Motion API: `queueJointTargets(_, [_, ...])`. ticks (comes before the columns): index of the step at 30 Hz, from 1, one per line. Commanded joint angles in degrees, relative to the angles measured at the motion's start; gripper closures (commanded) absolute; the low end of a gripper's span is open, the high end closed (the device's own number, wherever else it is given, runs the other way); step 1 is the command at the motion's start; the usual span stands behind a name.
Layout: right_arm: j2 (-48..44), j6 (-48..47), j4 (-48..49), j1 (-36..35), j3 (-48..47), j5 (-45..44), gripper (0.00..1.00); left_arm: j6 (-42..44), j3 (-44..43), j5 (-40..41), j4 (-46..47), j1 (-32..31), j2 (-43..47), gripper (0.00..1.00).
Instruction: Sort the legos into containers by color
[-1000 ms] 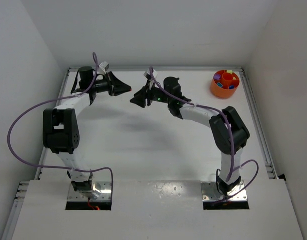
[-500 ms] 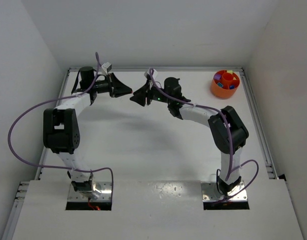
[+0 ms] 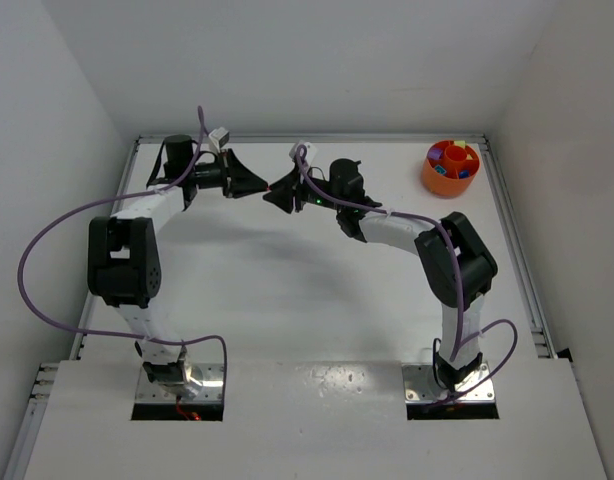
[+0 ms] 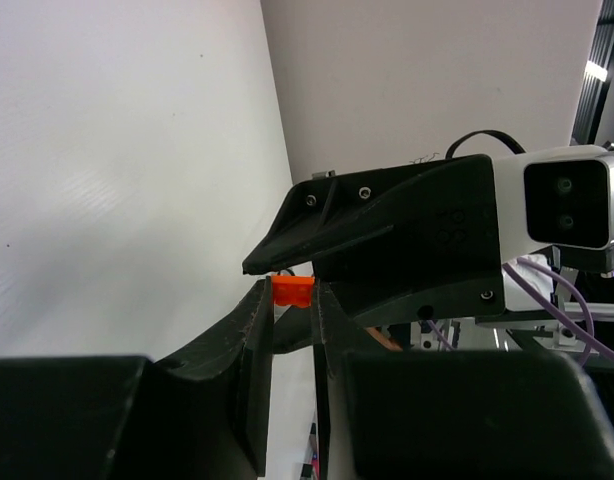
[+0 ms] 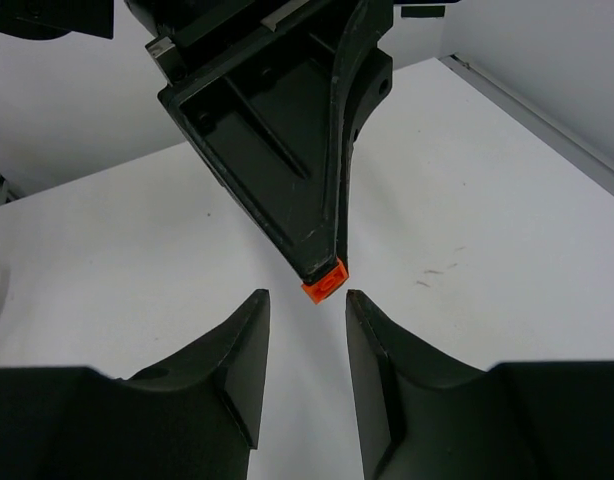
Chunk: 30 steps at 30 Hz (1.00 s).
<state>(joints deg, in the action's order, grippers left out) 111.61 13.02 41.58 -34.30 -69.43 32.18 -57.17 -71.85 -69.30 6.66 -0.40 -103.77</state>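
Observation:
A tiny orange lego (image 4: 292,290) is pinched between the tips of my left gripper (image 4: 292,292), which is shut on it above the far middle of the table. In the right wrist view the same lego (image 5: 324,281) sticks out of the left gripper's tip, just beyond the open jaws of my right gripper (image 5: 307,296). From above, the left gripper (image 3: 261,186) and the right gripper (image 3: 272,192) meet tip to tip. An orange container (image 3: 450,167) with coloured bits inside stands at the far right corner.
White walls close the table (image 3: 287,290) at the back and both sides, with a metal rail (image 3: 517,250) along the right edge. Purple cables loop off both arms.
The left gripper has moved only slightly toward the right gripper, and their tips meet. The right gripper's jaws have narrowed somewhat.

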Motion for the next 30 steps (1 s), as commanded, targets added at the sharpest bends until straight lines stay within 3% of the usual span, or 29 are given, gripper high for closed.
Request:
queueJointTargets(1, [-1.57, -1.06, 5.35, -0.41, -0.97, -0.02, 0.63, 1.09, -2.15, -1.37, -0.15, -0.65, -0.21, 1.0])
queueJointTargets(16, [-1.05, -0.01, 5.35, -0.41, -2.03, -1.07, 0.74, 2.94, -2.15, -0.84, -2.0, -0.65, -0.73, 1.0])
queueJointTargets(26, [-1.57, -0.01, 5.35, -0.41, -2.03, -2.73, 0.98, 3.55, -2.68, -0.31, -3.84, -1.18, -1.26, 1.0])
queueJointTargets(30, [-1.57, 0.52, 4.82, -0.41, -1.5, -3.97, 1.0, 4.08, -2.68, 0.22, -3.84, -1.18, -1.26, 0.85])
